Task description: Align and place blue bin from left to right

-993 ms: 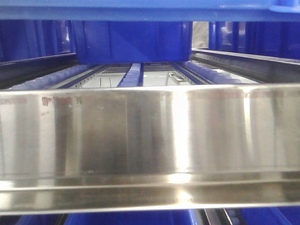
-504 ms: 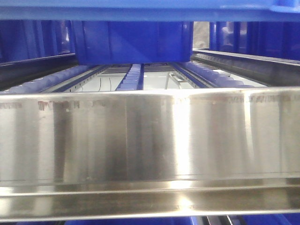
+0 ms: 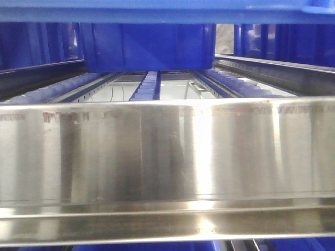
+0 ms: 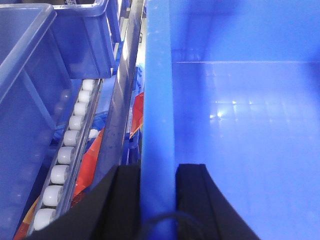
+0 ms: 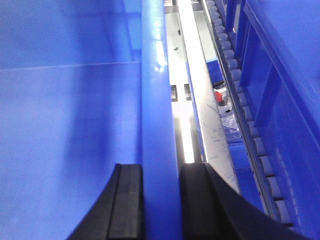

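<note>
Okay, a white roller track (image 4: 65, 150) is running along the far left. Left claw (image 4: 159, 171) is pinching the left wall of the large rectangular mid-blue plastic bin (image 4: 240, 125). Right claw (image 5: 161, 171) is pinching its right wall. The bin is sitting between both claws, beside a steel rail (image 5: 192, 100).

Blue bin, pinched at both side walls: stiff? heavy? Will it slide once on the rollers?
Probably stiff: the blue bin wall runs thick and straight where the left gripper and right gripper pinch it. Likely light, since the interior in view looks empty. Glossy plastic may slip, and on the rollers it would likely coast.
</note>
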Available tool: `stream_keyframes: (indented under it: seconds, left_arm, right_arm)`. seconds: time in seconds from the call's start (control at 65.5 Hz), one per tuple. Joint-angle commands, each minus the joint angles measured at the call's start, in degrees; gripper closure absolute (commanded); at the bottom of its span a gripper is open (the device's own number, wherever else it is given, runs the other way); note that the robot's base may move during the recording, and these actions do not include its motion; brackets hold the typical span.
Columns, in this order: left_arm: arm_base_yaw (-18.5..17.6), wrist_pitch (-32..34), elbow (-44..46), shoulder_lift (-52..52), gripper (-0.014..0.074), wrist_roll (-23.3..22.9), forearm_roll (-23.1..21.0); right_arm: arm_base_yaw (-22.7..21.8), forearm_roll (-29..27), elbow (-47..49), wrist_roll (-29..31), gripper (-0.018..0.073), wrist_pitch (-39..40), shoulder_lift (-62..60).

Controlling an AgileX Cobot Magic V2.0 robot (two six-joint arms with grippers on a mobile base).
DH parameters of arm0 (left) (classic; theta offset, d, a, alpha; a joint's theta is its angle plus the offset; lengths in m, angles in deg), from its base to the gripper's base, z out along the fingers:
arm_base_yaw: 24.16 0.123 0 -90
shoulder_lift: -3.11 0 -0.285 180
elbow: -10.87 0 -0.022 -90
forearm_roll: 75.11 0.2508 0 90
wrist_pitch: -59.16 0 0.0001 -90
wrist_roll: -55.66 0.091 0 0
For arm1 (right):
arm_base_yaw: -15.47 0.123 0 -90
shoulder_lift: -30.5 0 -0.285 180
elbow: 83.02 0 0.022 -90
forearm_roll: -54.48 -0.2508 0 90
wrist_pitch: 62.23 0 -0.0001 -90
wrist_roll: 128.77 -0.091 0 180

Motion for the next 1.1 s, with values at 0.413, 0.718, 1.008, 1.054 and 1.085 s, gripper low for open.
stream_keyframes:
  seconds: [0.413,0.718,1.008,1.054,1.085]
  left_arm:
    - [2.96,7.1,0.48,0.87,0.0707,2.64,-3.49]
    - [13.29,15.96,0.48,6.68,0.0707,5.97,-16.28]
    - [15.62,16.49,0.3,10.81,0.0707,6.89,-17.92]
    - [15.62,16.3,0.3,11.59,0.0707,6.89,-18.32]
    - [15.62,16.3,0.19,11.89,0.0707,6.89,-18.47]
  right_arm:
    - [-0.66,-0.42,2.34,0.04,0.0629,11.49,1.94]
    - [-6.05,-0.62,2.34,0.04,0.0629,11.28,7.52]
    - [-8.35,-2.82,2.22,0.04,0.0629,13.08,11.88]
    - [-8.35,-3.07,2.22,0.04,0.0629,13.08,12.78]
    - [-8.35,-3.24,2.22,0.04,0.0629,13.08,13.06]
